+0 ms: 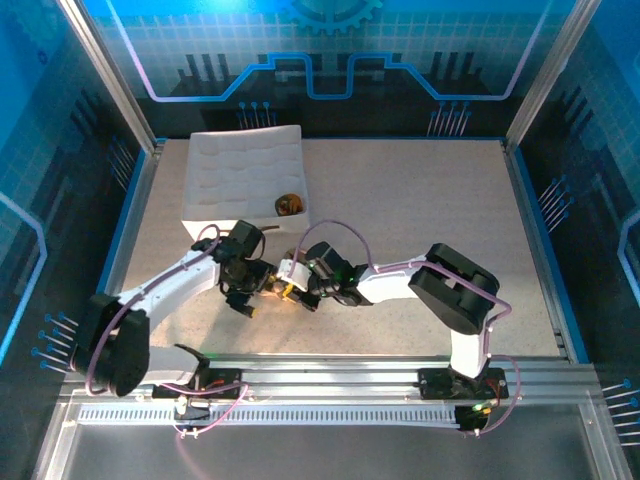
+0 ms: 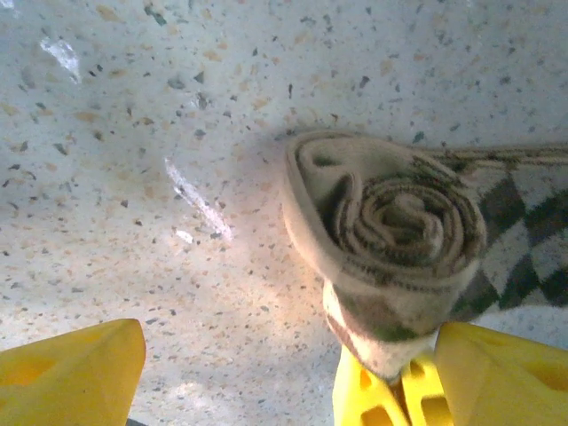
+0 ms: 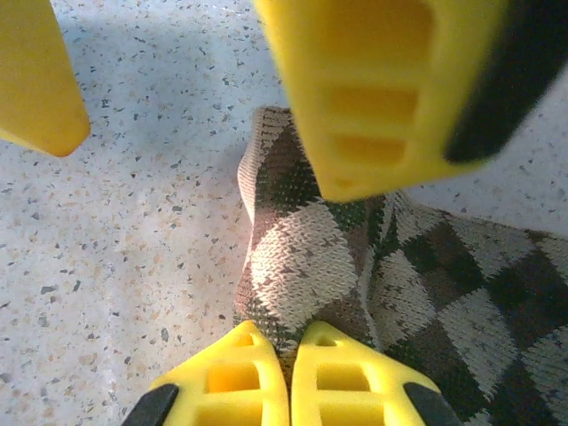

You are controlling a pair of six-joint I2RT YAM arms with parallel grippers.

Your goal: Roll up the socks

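The brown-beige argyle sock [image 2: 390,222] lies on the speckled table, wound into a tight spiral at one end, with its flat part trailing off to the right [image 3: 461,293]. My right gripper [image 3: 280,342] is shut, pinching the knit at the edge of the roll; its yellow fingers [image 2: 382,399] press on the roll's lower rim. My left gripper [image 2: 288,333] stands open, one finger on each side of the roll and neither holding it. From above, both grippers [image 1: 280,288] meet just in front of the tray. A small rolled olive-brown bundle [image 1: 291,204] lies in the tray.
The white quilted tray [image 1: 240,175] stands at the back left, its near right corner close behind the grippers. Metal frame posts and blue walls border the table. Bare speckled table [image 1: 440,200] stretches to the right and back.
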